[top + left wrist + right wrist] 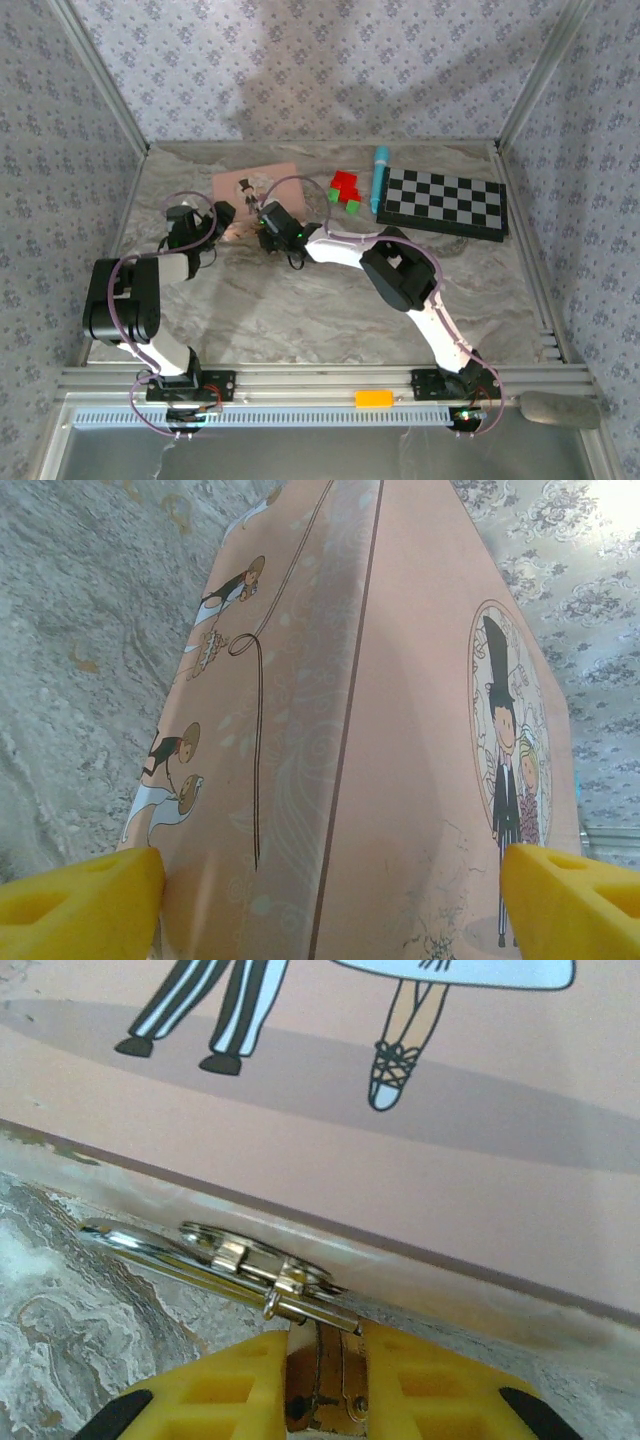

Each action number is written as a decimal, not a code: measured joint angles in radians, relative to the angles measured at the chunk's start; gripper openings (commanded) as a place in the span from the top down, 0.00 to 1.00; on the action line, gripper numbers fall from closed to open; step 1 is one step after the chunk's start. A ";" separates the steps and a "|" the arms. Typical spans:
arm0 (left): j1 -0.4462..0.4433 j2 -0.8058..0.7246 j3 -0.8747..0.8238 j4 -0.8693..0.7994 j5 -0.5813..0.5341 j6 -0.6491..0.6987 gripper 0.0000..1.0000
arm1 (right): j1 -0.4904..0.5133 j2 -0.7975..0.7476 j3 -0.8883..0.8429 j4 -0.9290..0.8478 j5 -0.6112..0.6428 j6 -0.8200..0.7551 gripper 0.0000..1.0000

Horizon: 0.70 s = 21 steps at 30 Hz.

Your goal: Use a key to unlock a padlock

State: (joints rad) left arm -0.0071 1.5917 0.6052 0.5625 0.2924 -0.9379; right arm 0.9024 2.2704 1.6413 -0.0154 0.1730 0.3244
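your right jaws are pinched shut on the brass padlock (325, 1395), low on the surface (70, 1310) just beside the pink box (420, 1130). hold it steady, keyhole reachable; which silvery loop (250, 1260) carries the key, i can't tell. left jaws gape wide astride the box, contact unclear. right wrist shows the lock close; overhead shows both arms' placement.
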 measured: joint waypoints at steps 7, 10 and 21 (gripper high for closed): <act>0.005 -0.056 -0.002 -0.049 0.016 0.022 0.12 | -0.024 -0.017 -0.043 0.051 -0.051 0.035 0.79; 0.022 -0.120 -0.002 -0.084 0.040 0.041 0.10 | -0.035 -0.030 -0.072 0.079 -0.076 0.053 0.79; 0.002 -0.392 -0.050 -0.235 0.098 0.081 0.23 | -0.052 -0.032 -0.087 0.116 -0.119 0.091 0.80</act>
State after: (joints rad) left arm -0.0051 1.1995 0.5556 0.3279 0.3901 -0.8566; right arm 0.8501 2.2379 1.5543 0.1009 0.0536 0.4152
